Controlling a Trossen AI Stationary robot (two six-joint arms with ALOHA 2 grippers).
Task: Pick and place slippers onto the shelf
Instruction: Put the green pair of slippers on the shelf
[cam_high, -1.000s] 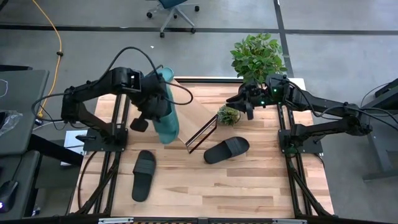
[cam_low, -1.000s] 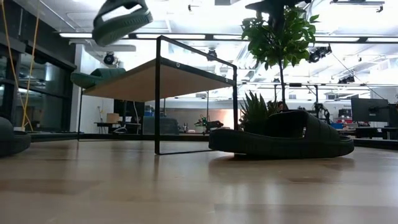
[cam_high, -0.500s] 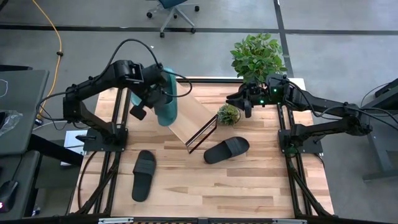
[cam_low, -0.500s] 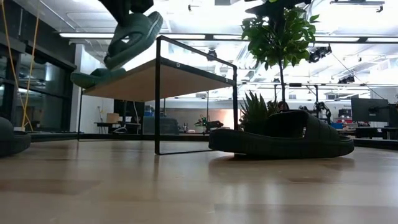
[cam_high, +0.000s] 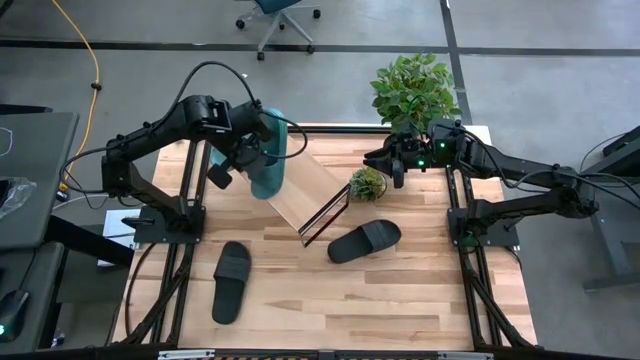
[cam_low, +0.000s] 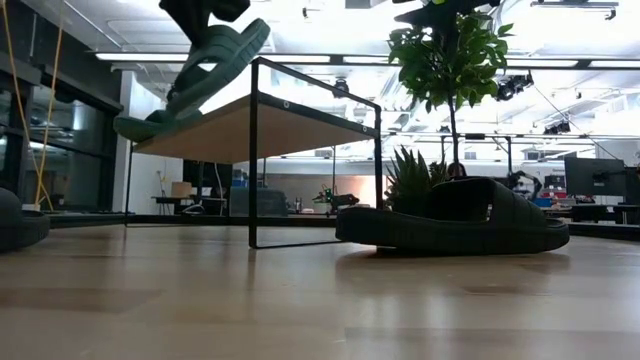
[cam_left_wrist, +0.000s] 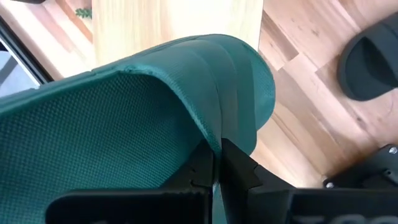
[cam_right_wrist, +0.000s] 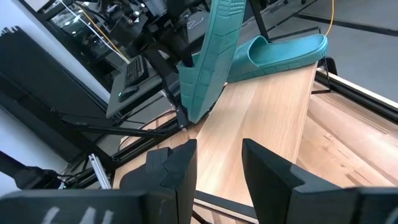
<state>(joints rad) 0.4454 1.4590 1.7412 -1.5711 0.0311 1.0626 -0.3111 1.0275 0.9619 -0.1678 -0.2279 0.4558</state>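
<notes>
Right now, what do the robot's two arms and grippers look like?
Both arms are dark, jointed, with black cables looping off them. The right gripper has two flat, angular black fingers; small green lights glow near its wrist. The left gripper has matching black fingers.

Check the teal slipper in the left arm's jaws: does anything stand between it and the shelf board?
Nothing visible does. The left gripper holds the teal slipper tilted over bare shelf board, beside the other teal slipper.
</notes>
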